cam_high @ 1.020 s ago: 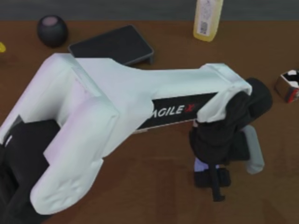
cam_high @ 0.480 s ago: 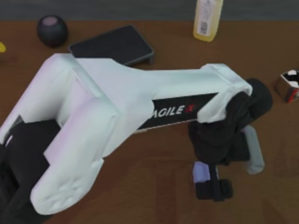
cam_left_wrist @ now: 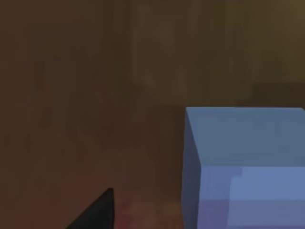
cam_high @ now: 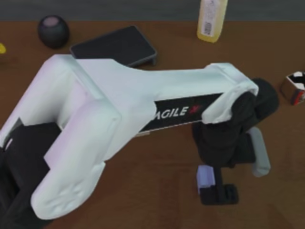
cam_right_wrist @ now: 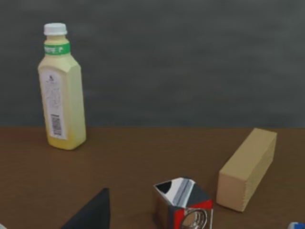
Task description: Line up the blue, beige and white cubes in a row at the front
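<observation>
The pale blue cube (cam_high: 205, 177) rests on the brown table (cam_high: 157, 191) at the front right. My left arm reaches across the table, and its gripper (cam_high: 219, 194) is down around the cube, with the fingers open. In the left wrist view the blue cube (cam_left_wrist: 245, 167) fills the near corner, with bare table between it and one dark fingertip (cam_left_wrist: 97, 215). The beige and white cubes do not show. My right gripper (cam_right_wrist: 147, 226) is parked off the top view, open and empty, with one finger (cam_right_wrist: 93, 214) in sight.
At the back stand a yellow bottle (cam_high: 212, 19), a dark tray (cam_high: 116, 46) and a black ball (cam_high: 53, 31). A small brown-and-red box (cam_high: 295, 88) sits at the right edge. The right wrist view shows a tan oblong block (cam_right_wrist: 248, 169) beside that box (cam_right_wrist: 183, 205).
The left gripper has stayed in about the same place at the blue cube. The cube, earlier mostly hidden under the fingers, now shows more plainly between them.
</observation>
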